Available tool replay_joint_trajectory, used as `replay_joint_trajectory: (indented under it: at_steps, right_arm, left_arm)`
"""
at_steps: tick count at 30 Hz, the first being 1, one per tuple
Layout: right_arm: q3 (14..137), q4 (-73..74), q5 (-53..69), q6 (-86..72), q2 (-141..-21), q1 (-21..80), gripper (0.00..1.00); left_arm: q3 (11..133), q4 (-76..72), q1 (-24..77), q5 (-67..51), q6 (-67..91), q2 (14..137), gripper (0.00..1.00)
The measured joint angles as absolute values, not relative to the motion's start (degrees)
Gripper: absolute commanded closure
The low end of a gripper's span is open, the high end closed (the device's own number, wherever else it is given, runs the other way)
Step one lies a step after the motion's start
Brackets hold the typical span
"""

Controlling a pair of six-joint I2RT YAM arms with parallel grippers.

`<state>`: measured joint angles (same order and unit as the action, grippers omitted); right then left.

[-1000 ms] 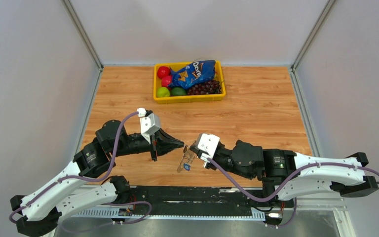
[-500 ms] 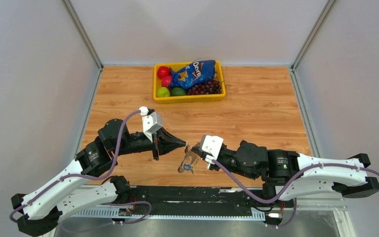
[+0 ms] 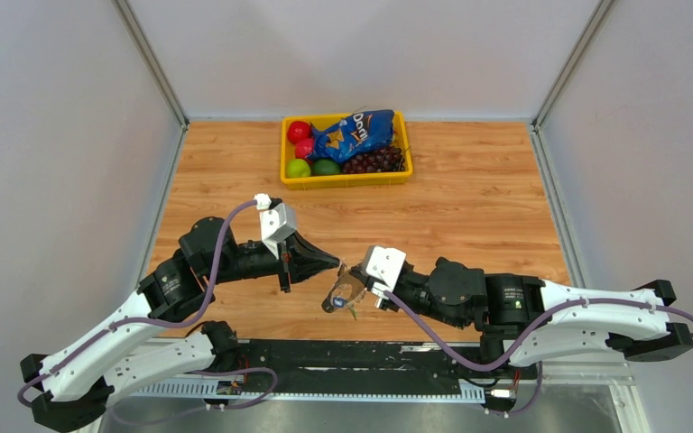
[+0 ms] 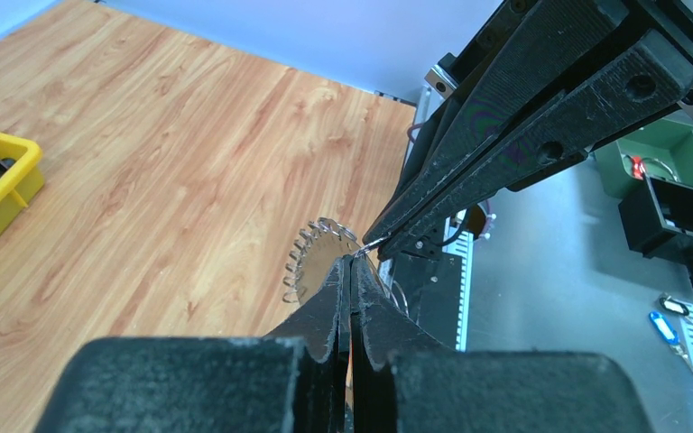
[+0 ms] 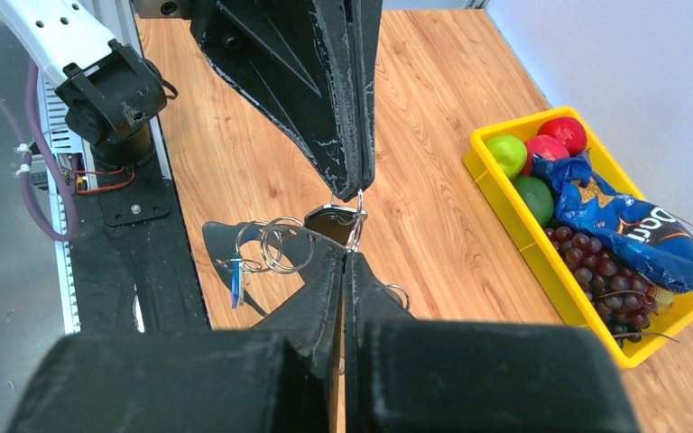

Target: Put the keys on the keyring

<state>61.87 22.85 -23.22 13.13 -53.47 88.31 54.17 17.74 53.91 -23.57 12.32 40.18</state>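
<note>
While both arms are reaching inward over the near edge of the table (image 3: 469,207), their tips are meeting almost nose to nose. The right gripper (image 5: 343,254) is pinching with no gap between its fingers. The keys (image 5: 329,221) are sticking out of that pinch, with a flat grey piece pointing up from the fingertips and a thin wire loop beside it. The keyring (image 5: 271,244) is hanging off the same bunch to the left, its overlapping loops in the air, and a small blue tag (image 5: 236,281) is dangling below them. The left gripper (image 4: 352,263) is coming at the bunch from the left, its jaws pressed together too. Its tip is touching or nearly touching the thin loop at the top of the bunch, but I cannot tell whether it is actually gripping that wire. In the left wrist view a rounded piece edged with small wire loops is showing just beyond its closed tips. At the far side a yellow tray (image 3: 347,179) is sitting with fruit and a blue bag, well apart from both grippers.
</note>
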Motion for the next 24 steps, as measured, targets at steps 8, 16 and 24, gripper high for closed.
replay_joint_trajectory:
  at_steps: [8,16,24]
  right_arm:
    - [61.9,22.9,-23.5,13.1,-53.6,88.3,1.0]
    - [61.9,22.8,-23.3,13.3,-53.4,88.3,1.0]
    - [61.9,22.0,-23.4,13.6,-53.3,88.6,1.0]
  left_arm:
    - [54.2,17.8,53.9,-23.4,12.5,40.1,1.0]
    - [54.2,17.7,53.9,-23.4,12.5,40.1,1.0]
    - [54.3,17.5,53.9,-23.6,12.7,40.1,1.0]
